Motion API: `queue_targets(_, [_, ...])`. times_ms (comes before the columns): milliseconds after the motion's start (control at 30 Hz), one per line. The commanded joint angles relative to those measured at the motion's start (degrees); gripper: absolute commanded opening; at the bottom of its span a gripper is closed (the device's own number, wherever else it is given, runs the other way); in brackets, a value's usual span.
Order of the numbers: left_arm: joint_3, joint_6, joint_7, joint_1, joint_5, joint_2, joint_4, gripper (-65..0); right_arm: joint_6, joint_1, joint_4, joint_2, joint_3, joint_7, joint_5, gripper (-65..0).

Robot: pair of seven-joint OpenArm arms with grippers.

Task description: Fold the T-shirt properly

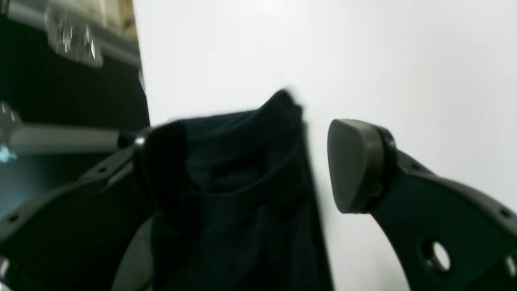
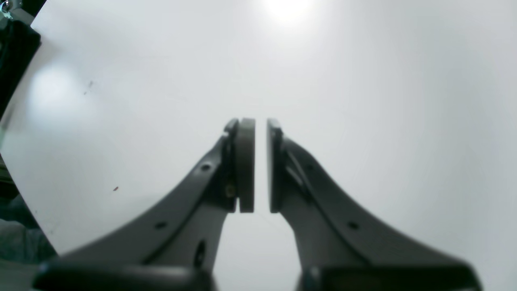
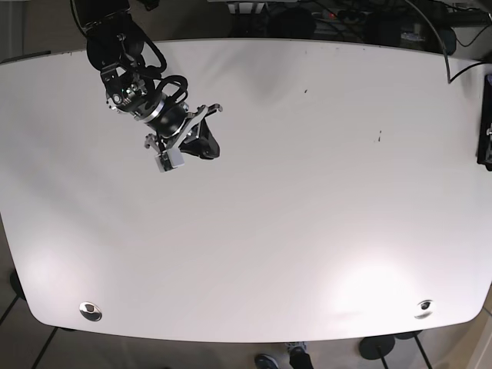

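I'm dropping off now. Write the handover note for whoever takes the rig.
Left pincer: open, the dark T-shirt bunched against one finger, the other pad clear of it, near the table edge.
Right pincer: almost shut, holding nothing, over the table.
Done: no fold visible; the shirt is not laid flat.
Left: spread it on the table, then fold.
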Motion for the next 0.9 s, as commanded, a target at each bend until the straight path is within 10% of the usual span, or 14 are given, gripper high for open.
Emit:
queue_targets(33, [-1.4, 0.1, 2.7, 0.8, -2.9, 0.3, 9.4, -14.4, 0.37, 0.4, 1.7, 0.4, 0.3, 1.6, 0.4, -60.7])
queue_targets(500, [-9.6, 0.4, 24.4, 2.4, -3.2, 37.2, 51.2, -14.4, 0.37, -3.7, 5.1, 0.4, 3.2, 1.6, 0.4, -60.7])
queue_targets(733, [-9.6, 0.4, 24.8, 2.4, -3.1, 42.2, 51.4, -14.4, 0.02, -0.9, 4.5, 0.4, 3.2, 1.4, 0.2, -60.1])
queue_targets(900, [-9.6, 0.4, 24.8, 2.7, -3.1, 42.2, 51.5, -14.4, -5.08, 13.1, -6.4, 0.0, 3.2, -0.9, 0.5, -25.7])
